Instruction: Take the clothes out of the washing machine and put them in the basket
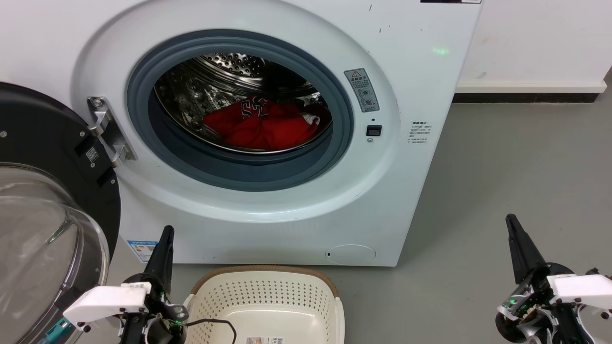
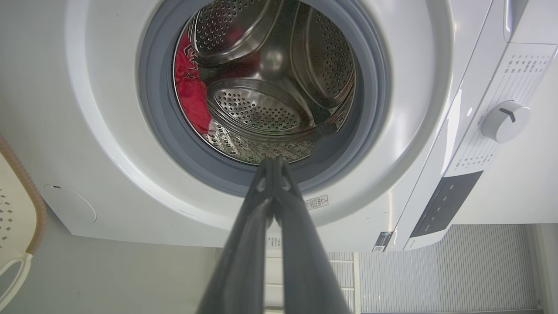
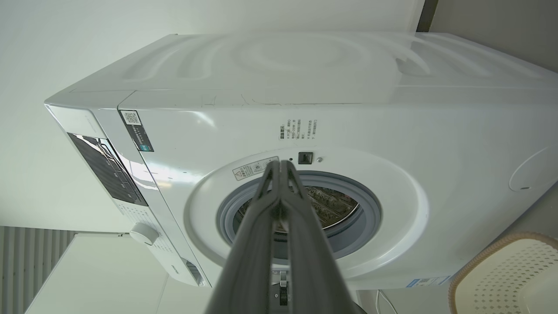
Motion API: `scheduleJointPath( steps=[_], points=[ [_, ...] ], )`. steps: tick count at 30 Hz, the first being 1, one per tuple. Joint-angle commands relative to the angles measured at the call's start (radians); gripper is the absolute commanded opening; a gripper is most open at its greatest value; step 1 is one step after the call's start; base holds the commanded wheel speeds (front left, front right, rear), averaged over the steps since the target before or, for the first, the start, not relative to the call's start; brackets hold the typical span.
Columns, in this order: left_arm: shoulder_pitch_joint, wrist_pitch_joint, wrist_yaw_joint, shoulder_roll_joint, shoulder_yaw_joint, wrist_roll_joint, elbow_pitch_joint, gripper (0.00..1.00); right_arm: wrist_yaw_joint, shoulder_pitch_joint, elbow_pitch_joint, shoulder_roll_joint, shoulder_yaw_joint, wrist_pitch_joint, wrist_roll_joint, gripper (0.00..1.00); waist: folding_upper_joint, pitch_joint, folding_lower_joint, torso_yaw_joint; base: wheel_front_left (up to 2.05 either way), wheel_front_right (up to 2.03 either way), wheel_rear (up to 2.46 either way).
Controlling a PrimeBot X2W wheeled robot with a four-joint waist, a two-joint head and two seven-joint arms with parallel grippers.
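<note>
Door (image 1: 48, 191): swung open at far left, close beside the left arm; a wide sweep could knock its glass.
Left gripper (image 1: 166, 234): low by the basket's corner, fingers pressed together, holding nothing.
Basket (image 1: 267, 271): on the floor before the washing machine (image 1: 406, 71); a trailing jersey could fall short of its rim.
Clothes (image 1: 265, 126): red heap at the drum bottom; fabric may snag on the grey seal (image 1: 248, 172).
Right gripper (image 1: 510, 220): fingers pressed together, open floor (image 1: 502, 167) around it.
</note>
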Motion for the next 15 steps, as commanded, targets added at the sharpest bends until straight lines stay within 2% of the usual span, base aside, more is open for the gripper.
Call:
scheduleJointPath(
  steps=[1,10,11,12,13,14,15],
  points=[
    [-0.006,0.002,-0.002,-0.002,0.003,-0.002,-0.001,0.00,0.000,-0.012,0.001,0.004,0.001,0.001,-0.004,0.00,0.0000,0.000,0.0000,0.000,0.00,0.00,0.00],
    [-0.006,0.002,-0.002,-0.002,0.003,-0.002,-0.001,0.00,0.000,-0.012,0.001,0.004,0.001,0.001,-0.004,0.00,0.0000,0.000,0.0000,0.000,0.00,0.00,0.00],
    [0.000,0.000,0.000,0.000,0.000,0.000,0.000,1.00,0.000,0.000,0.000,0.000,0.000,0.000,0.000,1.00,0.0000,0.000,0.0000,0.000,0.00,0.00,0.00],
    [0.002,-0.001,0.000,0.000,-0.001,0.001,0.005,1.00,0.000,0.002,0.004,0.000,0.000,-0.001,0.000,1.00,0.0000,0.000,0.0000,0.000,0.00,0.00,0.00],
    [0.009,-0.002,0.000,-0.001,-0.003,0.001,0.013,0.00,0.000,0.009,0.012,0.000,0.001,-0.001,0.000,0.00,0.0000,0.000,0.0000,0.000,0.00,0.00,0.00],
    [0.018,-0.002,0.000,-0.002,-0.004,0.001,0.022,1.00,0.000,0.018,0.020,0.001,0.002,-0.002,0.000,1.00,0.0000,0.000,0.0000,0.000,0.00,0.00,0.00],
    [0.023,-0.005,0.000,-0.002,-0.005,0.004,0.023,1.00,0.000,0.022,0.021,0.001,0.003,-0.005,-0.001,1.00,0.0000,0.000,0.0000,0.000,0.00,0.00,0.00]
  ],
)
